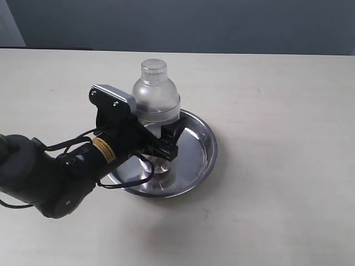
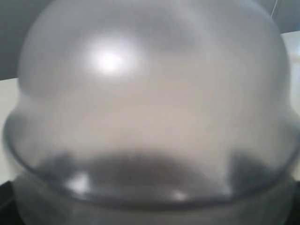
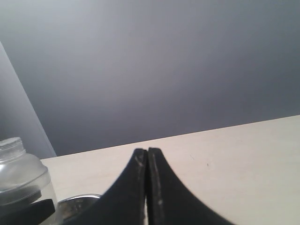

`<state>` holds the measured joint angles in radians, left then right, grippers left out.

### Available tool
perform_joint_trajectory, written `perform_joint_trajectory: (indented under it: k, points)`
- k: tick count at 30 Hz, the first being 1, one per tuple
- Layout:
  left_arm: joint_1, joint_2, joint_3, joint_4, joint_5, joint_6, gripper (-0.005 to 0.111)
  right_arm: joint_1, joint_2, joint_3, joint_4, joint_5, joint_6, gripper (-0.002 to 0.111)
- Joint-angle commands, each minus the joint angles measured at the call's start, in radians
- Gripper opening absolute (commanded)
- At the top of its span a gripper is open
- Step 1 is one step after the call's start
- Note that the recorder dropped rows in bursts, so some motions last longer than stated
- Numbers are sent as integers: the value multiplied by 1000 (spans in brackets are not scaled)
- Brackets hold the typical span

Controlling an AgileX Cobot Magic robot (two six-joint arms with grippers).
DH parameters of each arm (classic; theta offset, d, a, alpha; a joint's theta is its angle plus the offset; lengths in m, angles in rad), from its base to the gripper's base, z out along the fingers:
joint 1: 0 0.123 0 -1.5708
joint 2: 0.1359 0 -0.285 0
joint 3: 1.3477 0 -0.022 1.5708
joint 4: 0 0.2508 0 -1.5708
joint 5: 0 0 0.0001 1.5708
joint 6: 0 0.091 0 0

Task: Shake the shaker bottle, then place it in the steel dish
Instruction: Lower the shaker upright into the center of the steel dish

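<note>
One gripper on the job: left gripper (image 1: 160, 143) has its jaws spread wide around the lower body of the bottle (image 1: 157, 94); visible finger (image 1: 171, 138) sits against the bottle wall, so it reads as a grip, though the far-side contact is hidden and I can't fully confirm clamping; left wrist view is just the frosted dome (image 2: 150, 103) filling the frame, blurred, no help. Right gripper (image 3: 147, 151) is pinched closed with nothing in it, parked off to the side with bottle and dish at the edge of its view.

Bottle is upright, cap up, standing within the rim of the dish (image 1: 206, 148), roughly mid-dish; its base is hidden behind the gripper, so touching the pan floor or hanging just above it, can't say. Dish sits on the table (image 1: 277, 111). Judged stage: placement, release not yet done.

What could go wrong:
- jaws open while the base is off the floor; bottle drops, rocks, tips over the low rim;
- base lands partly on the sloped rim; bottle leans once let go;
- fingers retreat sideways rather than clear first; they drag the tall bottle over;
- arm pushes down too far; the slick, light dish skids on the table;
- a finger catches the dish rim on withdrawal; the dish flips or shifts with the bottle in it.
</note>
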<state>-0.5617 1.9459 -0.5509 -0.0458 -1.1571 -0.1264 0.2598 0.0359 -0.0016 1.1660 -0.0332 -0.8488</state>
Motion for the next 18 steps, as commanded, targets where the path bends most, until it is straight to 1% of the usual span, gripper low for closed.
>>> perform_joint_trajectory:
  k: [1,3,5,10,12,18]
  points:
    - [2,18,-28,0,-64,22,0,-3,-2,2,-1,-1,-4,-1]
    - [2,28,-33,22,-64,32,1,-3,-2,2,-1,-1,-4,-1]
    - [2,35,-40,24,-64,34,7,-3,-2,2,-1,-1,-4,-1]
    - [3,38,-40,2,-64,55,39,-3,-2,2,-1,-1,-4,-1]
    - [5,38,-40,0,-64,57,50,-3,-2,2,-1,-1,-4,-1]
    - [5,38,-40,24,-64,69,71,-3,-2,2,-1,-6,-4,-1]
